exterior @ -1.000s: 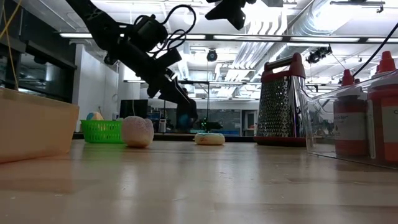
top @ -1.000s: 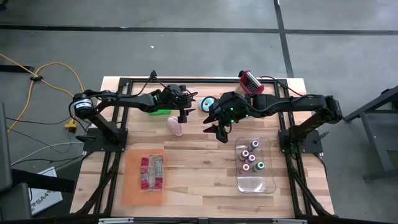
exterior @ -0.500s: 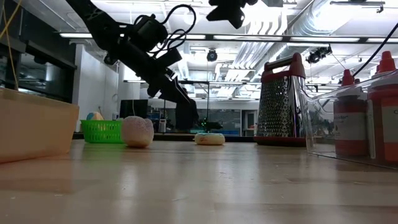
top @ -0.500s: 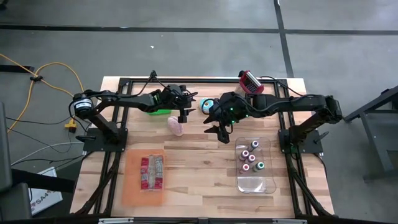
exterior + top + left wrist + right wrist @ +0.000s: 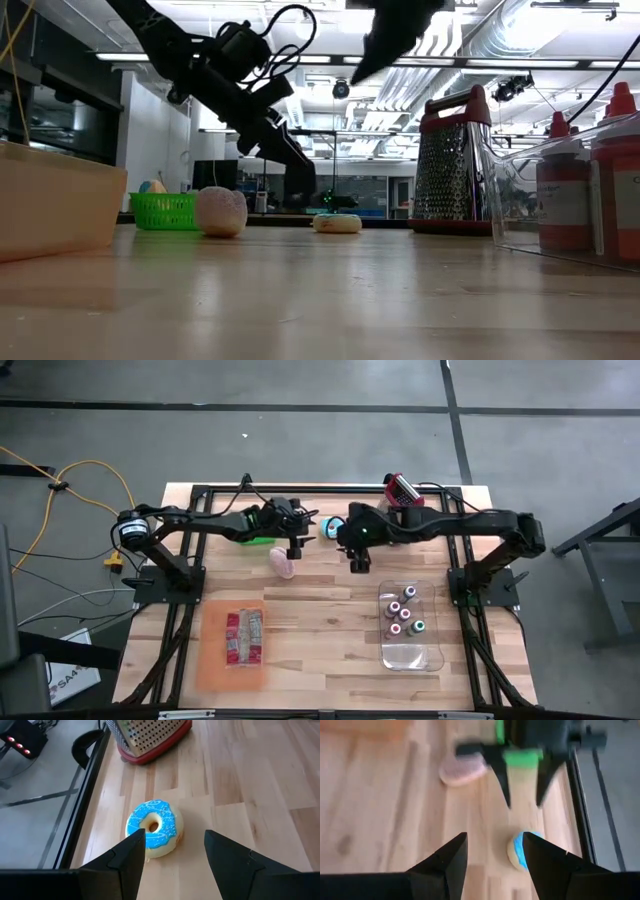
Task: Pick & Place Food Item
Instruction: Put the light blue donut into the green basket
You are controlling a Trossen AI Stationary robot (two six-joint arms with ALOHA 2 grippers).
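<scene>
A donut with blue icing (image 5: 330, 528) lies flat on the wooden table (image 5: 320, 610) near its far edge; the left wrist view shows the donut (image 5: 154, 830) just ahead of my fingers. A pale pink round food item (image 5: 284, 563) rests on the table to its left. My left gripper (image 5: 297, 548) hangs open above the table between the two, pointing at the donut and touching nothing. My right gripper (image 5: 358, 563) is open and empty, higher up, just right of the donut (image 5: 519, 851) and tipped down toward it.
A red-rimmed grater (image 5: 400, 490) stands at the far edge. A green basket (image 5: 258, 538) sits under the left arm. A clear tray of bottles (image 5: 408, 625) is at the right. An orange board with packaged food (image 5: 235, 645) lies near left.
My right gripper has moved toward the table's far edge and the donut and come a little lower. It has rolled about its own line and tipped further down. Its fingers stay open. The left arm, the donut and the pink item have kept still.
</scene>
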